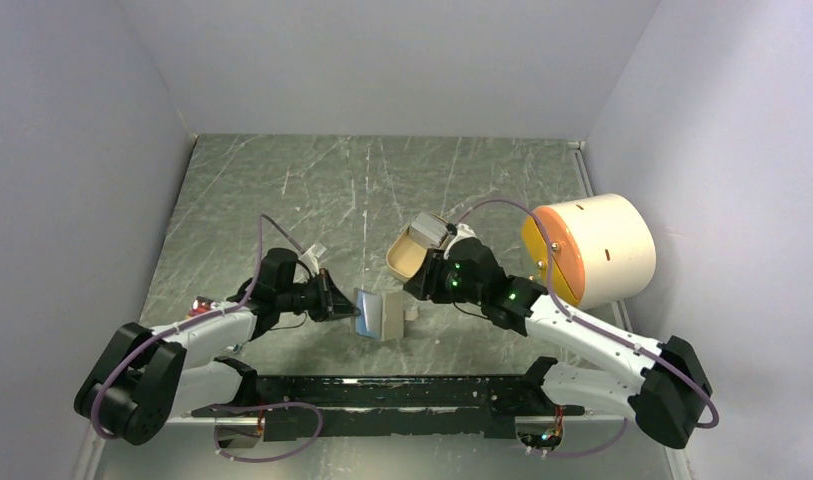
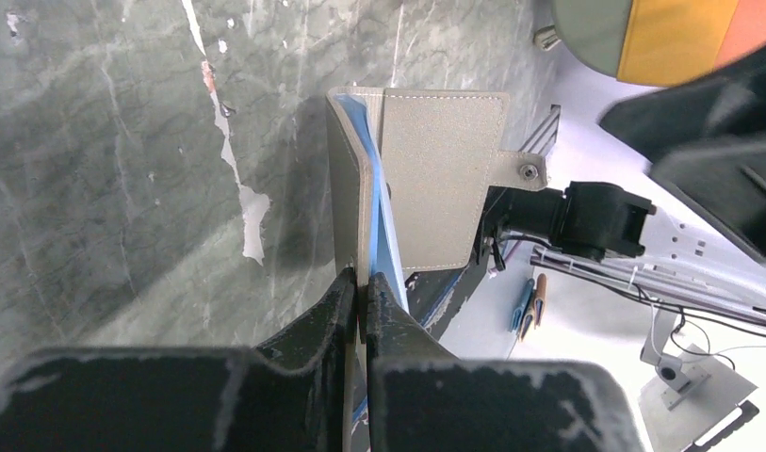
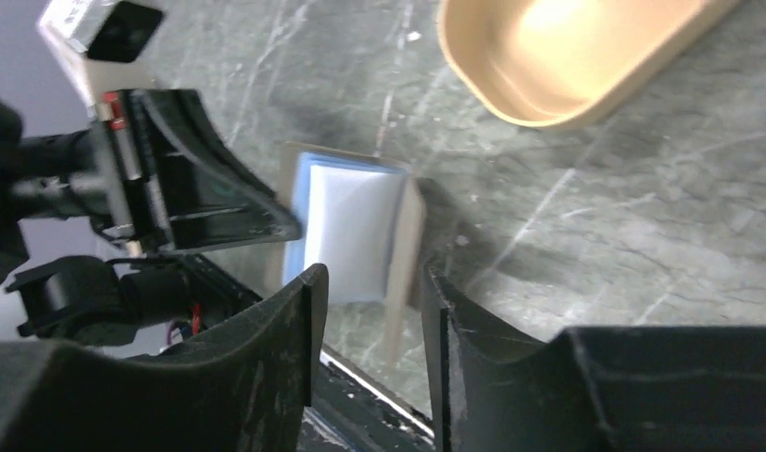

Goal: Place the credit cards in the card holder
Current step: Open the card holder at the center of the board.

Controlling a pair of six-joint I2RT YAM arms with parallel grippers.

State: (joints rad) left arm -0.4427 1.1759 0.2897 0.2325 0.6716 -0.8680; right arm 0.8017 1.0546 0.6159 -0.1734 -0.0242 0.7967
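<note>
Item one, left gripper [image 2: 362, 285]: we record it clenched, both fingers pinched flat on the lower edge of one flap of the card holder [image 2: 442, 179], with no gap left between the pads. The held flap runs straight out from the fingertips. The second flap angles off to the side with its snap tab [image 2: 525, 170] sticking out, so the holder stands partly open like a book, pale blue showing in the fold. Item two, right gripper [image 3: 374, 275]: we record it released, its fingers [image 3: 299, 325] partly open. The free flap's tan edge reaches down into the gap, close to one finger, though we cannot tell whether it touches. Through that gap we see the holder's inside, blue with a whiter patch; we cannot tell whether that patch is a card or the lining. From above, the holder sits between the two grippers on the marbled green-grey table [image 1: 282, 190], just beyond the black rail [image 1: 402, 390]. Item three, tan oval tray [image 1: 410, 252]: it lies beside the right wrist, beyond the holder. Item four, cream cylinder with orange face [image 1: 594, 250]: it lies well off to the right.
</note>
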